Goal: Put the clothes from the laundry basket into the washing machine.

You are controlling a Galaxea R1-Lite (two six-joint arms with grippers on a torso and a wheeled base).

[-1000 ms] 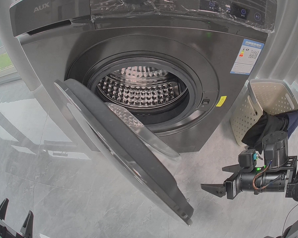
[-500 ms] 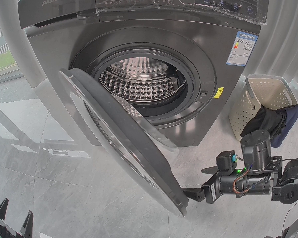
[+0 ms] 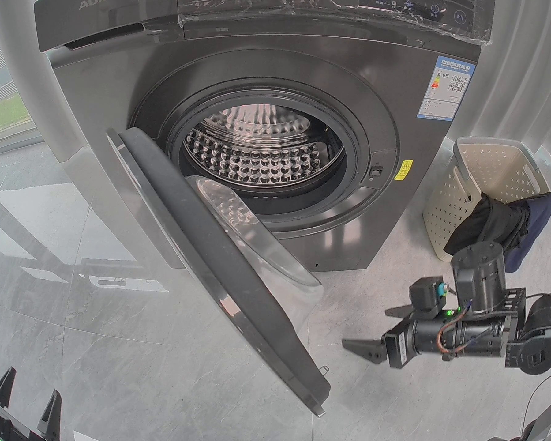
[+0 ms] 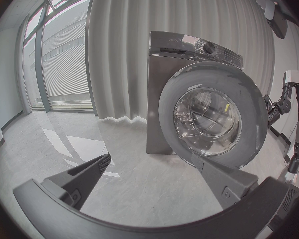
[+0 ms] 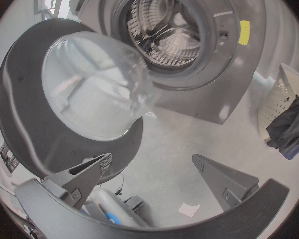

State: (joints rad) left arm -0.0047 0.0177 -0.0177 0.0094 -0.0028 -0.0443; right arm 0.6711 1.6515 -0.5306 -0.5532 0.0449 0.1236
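Your loading hasn't begun: the washing machine [image 3: 349,62] has its door [image 3: 183,228] swung open to the left and the drum [image 3: 257,154] looks empty. The clothes [image 3: 496,222] — dark, draped over the rim — sit in the laundry basket [image 3: 502,154] at the far right. Your right gripper [image 3: 373,329] hovers low over the floor between door and basket, pointing left, spread wide and holding nothing (the left gripper [image 3: 32,384], parked near-left, is likewise released).

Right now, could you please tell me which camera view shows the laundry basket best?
The head view: the laundry basket stands nearly whole beside the washing machine, dark clothes draped over its rim. The right wrist view catches just part of its wall; the left wrist view faces the machine's open door.
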